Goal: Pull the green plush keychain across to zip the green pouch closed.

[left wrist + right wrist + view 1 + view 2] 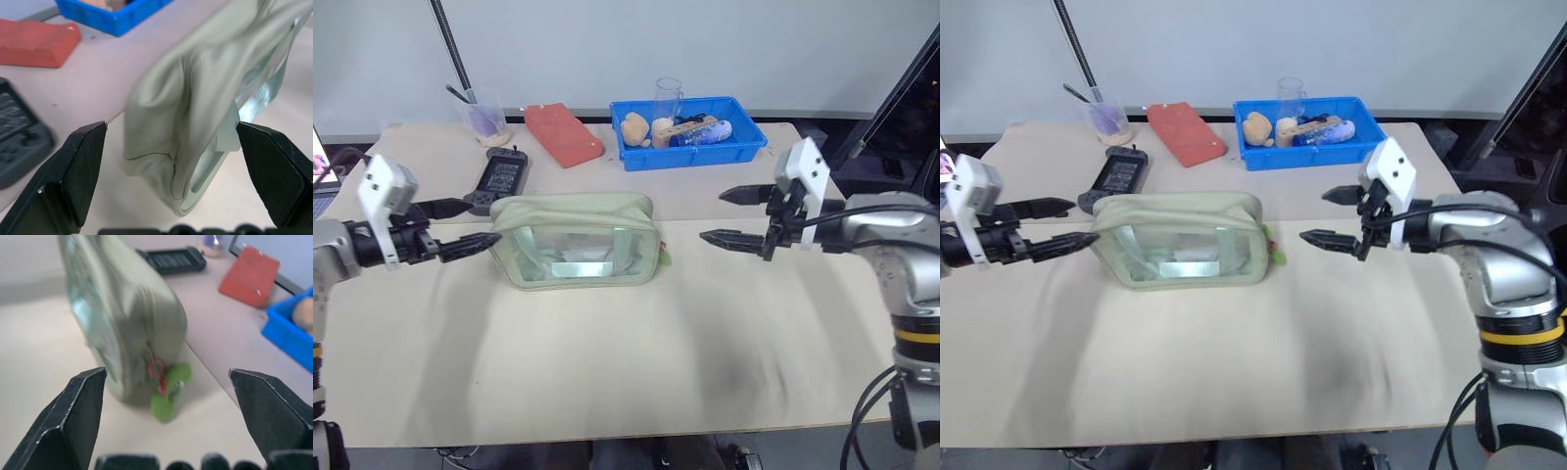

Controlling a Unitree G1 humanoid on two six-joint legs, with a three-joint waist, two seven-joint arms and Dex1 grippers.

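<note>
Two open pincers flanking green pouch (576, 238)

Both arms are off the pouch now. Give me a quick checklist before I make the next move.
1. Left gripper open, holding nothing: ok.
2. Right gripper open, clear of the pouch: ok.
3. Keychain at the pouch's right end, hanging free: ok.
4. Zipper fully closed along the top: cannot tell.
5. Pouch upright on the table: ok.
6. Pouch apart from the blue tray and the handheld device: ok.
</note>
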